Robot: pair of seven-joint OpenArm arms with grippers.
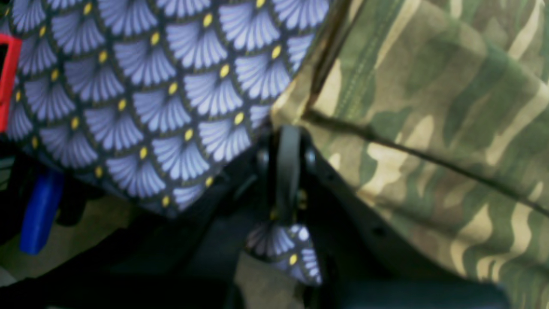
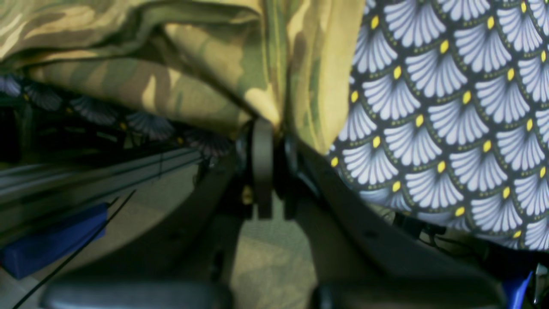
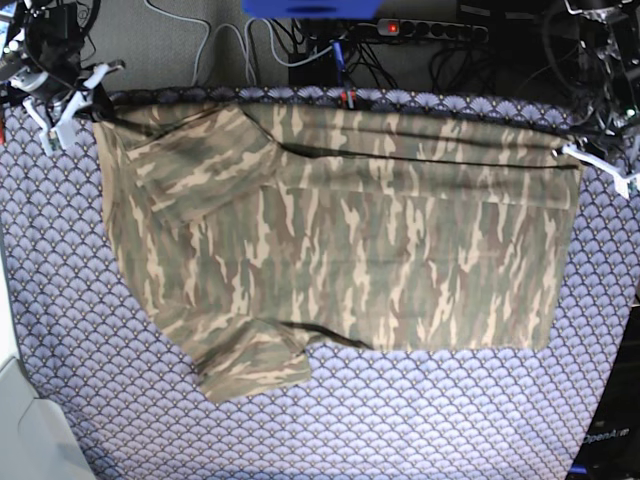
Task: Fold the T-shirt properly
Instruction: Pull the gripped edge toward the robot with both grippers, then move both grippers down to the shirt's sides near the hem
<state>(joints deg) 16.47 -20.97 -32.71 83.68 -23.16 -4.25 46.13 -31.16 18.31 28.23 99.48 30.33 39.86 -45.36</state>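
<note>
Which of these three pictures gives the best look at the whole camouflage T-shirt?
The base view: the T-shirt lies spread across the purple tablecloth, both sleeves visible. The left wrist view shows only a blurry close-up of a fabric edge at its claw; the right wrist view likewise, bunched cloth at its claw.

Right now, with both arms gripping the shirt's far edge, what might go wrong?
The left gripper pinches only a thin bit of the soft camouflage T-shirt right at the corner, so the fabric could slip free. The right gripper also sits at the very edge of the purple scale-patterned tablecloth; pulling might drag the tablecloth along or bunch the shirt.
</note>
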